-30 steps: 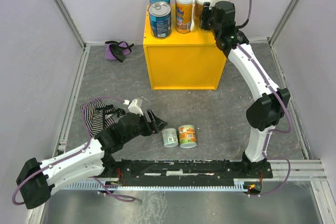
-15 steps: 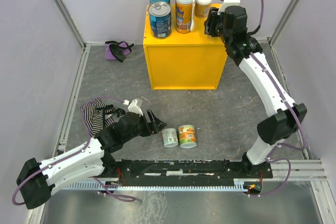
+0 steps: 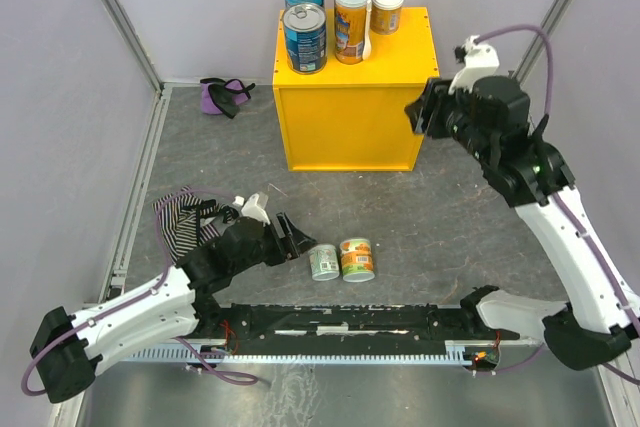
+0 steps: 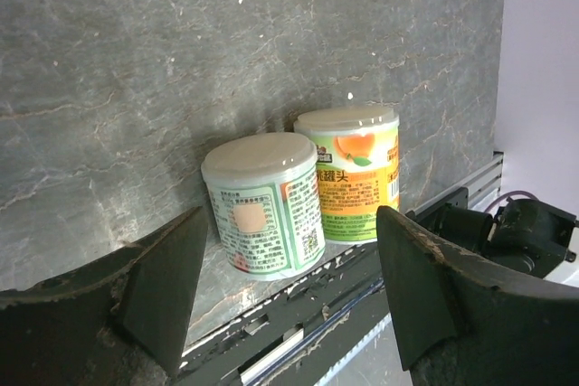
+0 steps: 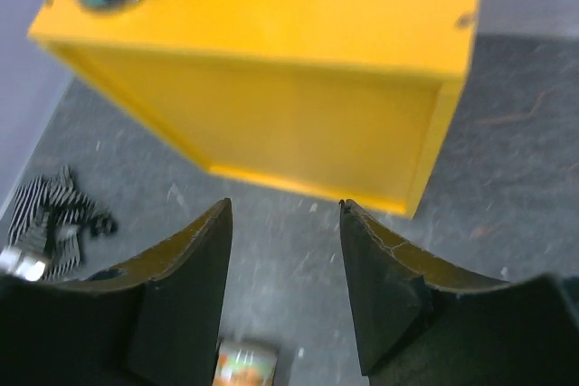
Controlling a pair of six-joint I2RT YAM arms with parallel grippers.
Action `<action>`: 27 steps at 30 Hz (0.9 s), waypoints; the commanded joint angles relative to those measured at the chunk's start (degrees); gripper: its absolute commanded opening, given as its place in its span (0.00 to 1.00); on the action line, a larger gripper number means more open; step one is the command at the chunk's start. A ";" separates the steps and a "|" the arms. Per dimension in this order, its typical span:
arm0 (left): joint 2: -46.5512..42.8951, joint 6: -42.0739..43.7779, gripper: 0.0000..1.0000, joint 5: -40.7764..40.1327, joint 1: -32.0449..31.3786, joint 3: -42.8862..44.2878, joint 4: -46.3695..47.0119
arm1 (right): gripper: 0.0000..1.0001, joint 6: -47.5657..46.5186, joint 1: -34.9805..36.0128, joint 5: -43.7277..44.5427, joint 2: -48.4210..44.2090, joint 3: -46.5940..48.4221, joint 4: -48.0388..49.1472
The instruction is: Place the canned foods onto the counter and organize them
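While left hand (image 4: 289,255) gapes, pale-green can (image 4: 262,201) stands just ahead; right hand (image 5: 285,214) likewise apart, near counter (image 3: 350,122).

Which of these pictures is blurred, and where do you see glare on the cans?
Right wrist view: blurred all over, and even the edges of the counter are soft. Left wrist view: sharp, with bright highlights on the lids of the pale-green can and the orange can. Top external view: sharp and evenly lit, with only soft shadows.
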 commanded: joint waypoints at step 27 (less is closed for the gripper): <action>-20.64 -17.96 0.81 -8.63 0.29 -10.05 -10.73 | 0.67 36.05 43.31 12.15 12.94 -18.67 -9.51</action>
